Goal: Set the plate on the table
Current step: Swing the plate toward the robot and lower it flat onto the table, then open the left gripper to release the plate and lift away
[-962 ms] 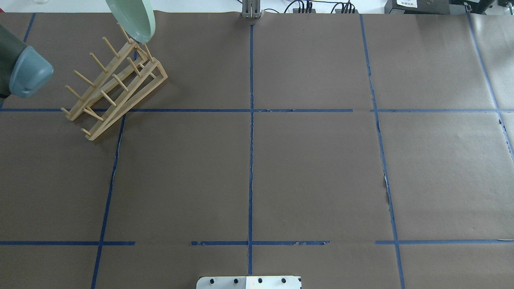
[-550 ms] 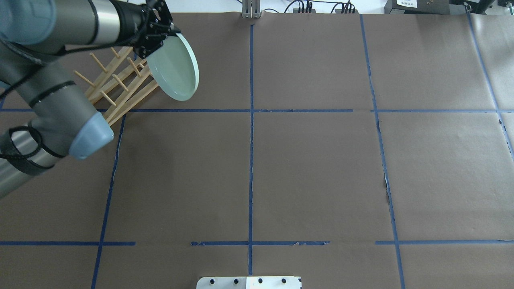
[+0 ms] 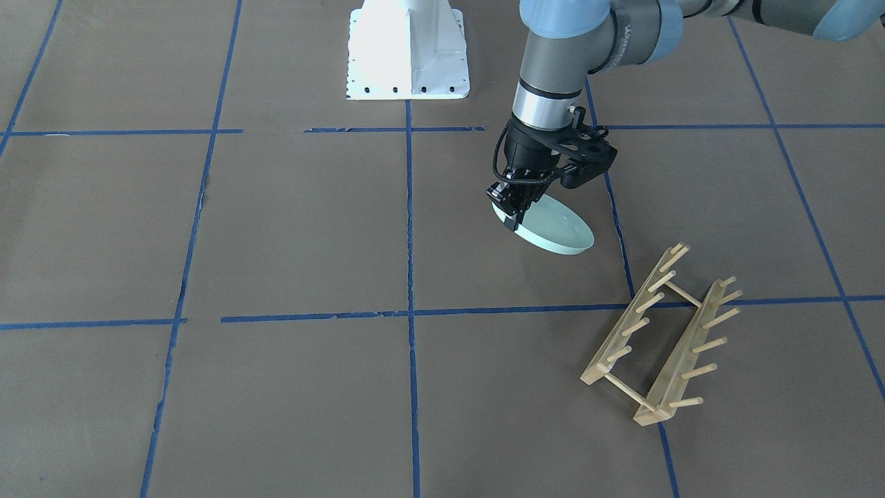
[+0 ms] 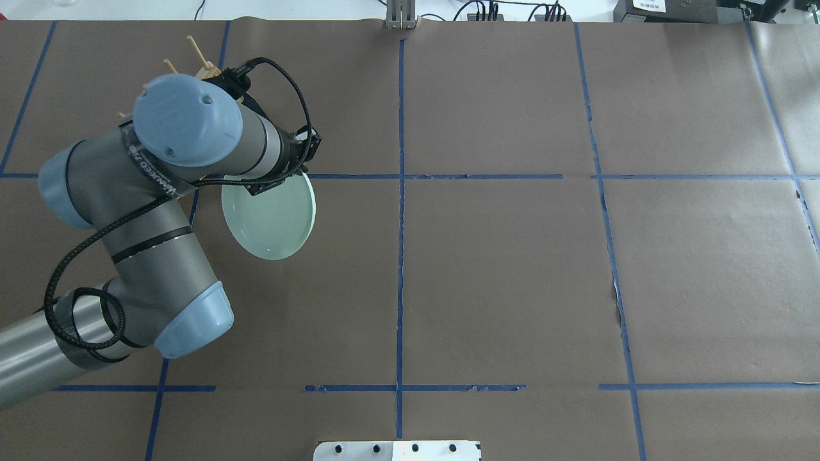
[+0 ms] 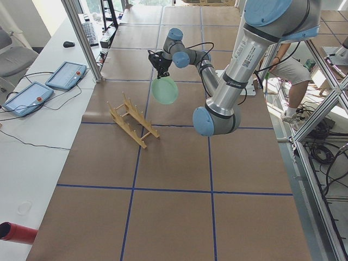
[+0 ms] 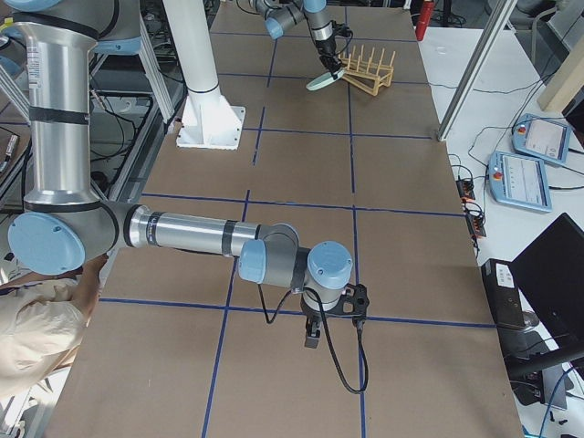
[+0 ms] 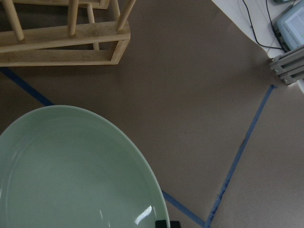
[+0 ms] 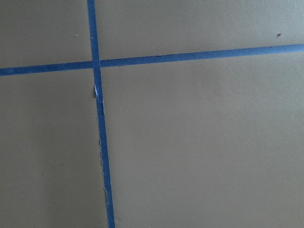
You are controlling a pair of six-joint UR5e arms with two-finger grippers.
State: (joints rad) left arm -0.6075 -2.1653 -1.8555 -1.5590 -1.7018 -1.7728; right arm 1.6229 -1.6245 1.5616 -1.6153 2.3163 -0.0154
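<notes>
Mint-green plate (image 4: 272, 221) aslant over table (image 4: 500, 269)

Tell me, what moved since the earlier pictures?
The left gripper carried the plate from high over the far end of the wooden rack, toward the robot and down. It grips the plate by its rim, and the plate now hangs tilted, low over the table beside the rack. The wooden rack stayed where it was.

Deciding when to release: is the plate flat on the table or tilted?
Tilted. The left gripper's fingers pinch the plate by its rim, and it slopes down from them. Whether its low edge touches the table: cannot tell.
</notes>
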